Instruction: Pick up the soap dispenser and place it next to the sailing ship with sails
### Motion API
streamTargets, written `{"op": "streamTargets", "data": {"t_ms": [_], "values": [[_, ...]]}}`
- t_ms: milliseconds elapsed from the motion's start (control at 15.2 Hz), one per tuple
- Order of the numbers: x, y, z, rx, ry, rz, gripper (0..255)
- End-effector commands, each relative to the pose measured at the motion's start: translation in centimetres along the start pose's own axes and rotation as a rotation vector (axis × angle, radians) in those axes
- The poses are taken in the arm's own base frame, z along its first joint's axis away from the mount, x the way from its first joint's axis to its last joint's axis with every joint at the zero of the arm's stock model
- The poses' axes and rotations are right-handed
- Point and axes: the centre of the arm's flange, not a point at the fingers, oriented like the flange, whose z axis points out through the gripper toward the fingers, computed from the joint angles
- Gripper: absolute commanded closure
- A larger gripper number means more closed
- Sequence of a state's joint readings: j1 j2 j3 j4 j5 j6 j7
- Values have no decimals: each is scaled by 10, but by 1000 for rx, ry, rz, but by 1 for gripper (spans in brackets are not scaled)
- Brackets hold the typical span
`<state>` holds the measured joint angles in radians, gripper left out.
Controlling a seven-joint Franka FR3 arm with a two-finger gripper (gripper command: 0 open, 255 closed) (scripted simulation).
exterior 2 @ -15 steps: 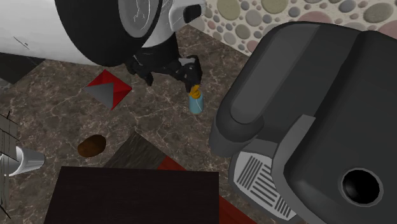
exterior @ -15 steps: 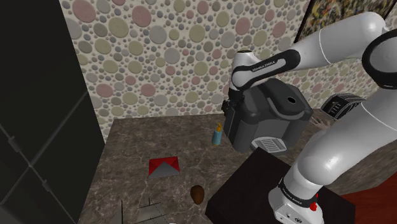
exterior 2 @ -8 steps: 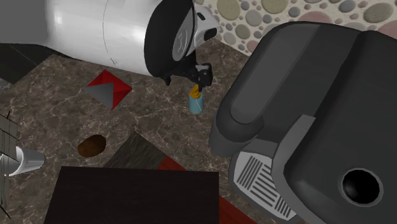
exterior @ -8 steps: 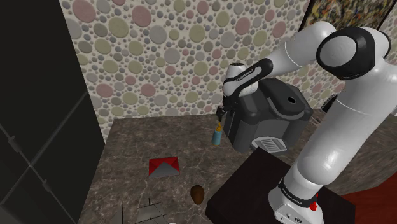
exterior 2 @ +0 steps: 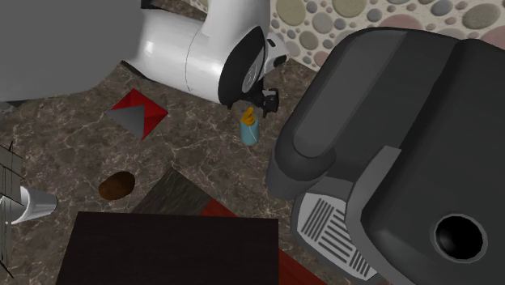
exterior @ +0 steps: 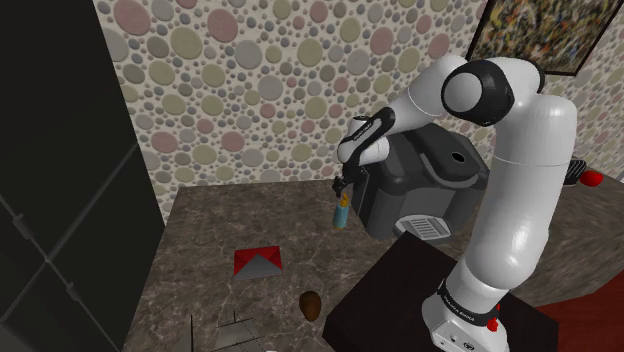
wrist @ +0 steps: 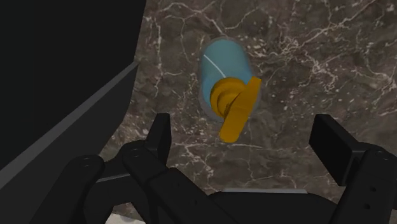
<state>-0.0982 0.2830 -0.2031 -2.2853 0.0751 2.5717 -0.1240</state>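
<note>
Taking the dark grey machine [exterior: 425, 180] as the marker and reading the shoulder view from its left: farthest from the machine, low on the dark marble counter [exterior: 200, 235], stand the grey sails of the sailing ship [exterior: 236, 333]. A red and grey block [exterior: 258, 262] and a brown oval thing [exterior: 311, 304] lie between the ship and the machine, well apart from the machine. The soap dispenser [exterior: 341, 213], a pale blue bottle with an orange pump [wrist: 236, 107], stands upright on the counter just beside the machine, on its side toward the shoulder view's left, and the gripper [exterior: 345, 187] hangs right above it. In the wrist view the black fingers [wrist: 159, 133] are spread wide, one on each side of the pump, touching neither it nor the bottle, so nothing is held. The step in hand looks like the approach to the pick: lined up over the dispenser, not yet down on it. The next move calls for a straight descent until the fingers straddle the bottle's body below the pump, then a close on it. The finger nearer the machine has little room beside its wall, so the descent wants care. After that come a lift and a long carry away from the machine to the ship.
</note>
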Motion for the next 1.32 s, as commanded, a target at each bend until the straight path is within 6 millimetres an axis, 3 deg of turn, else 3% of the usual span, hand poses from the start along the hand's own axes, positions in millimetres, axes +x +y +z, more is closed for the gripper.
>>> {"op": "streamTargets", "data": {"t_ms": [0, 264, 792, 858, 1254], "values": [[1, 0, 11, 0, 1, 1, 0], [1, 0, 35, 0, 1, 1, 0], [1, 0, 35, 0, 1, 1, 0], [1, 0, 35, 0, 1, 1, 255], [1, 0, 34, 0, 1, 1, 255]]}}
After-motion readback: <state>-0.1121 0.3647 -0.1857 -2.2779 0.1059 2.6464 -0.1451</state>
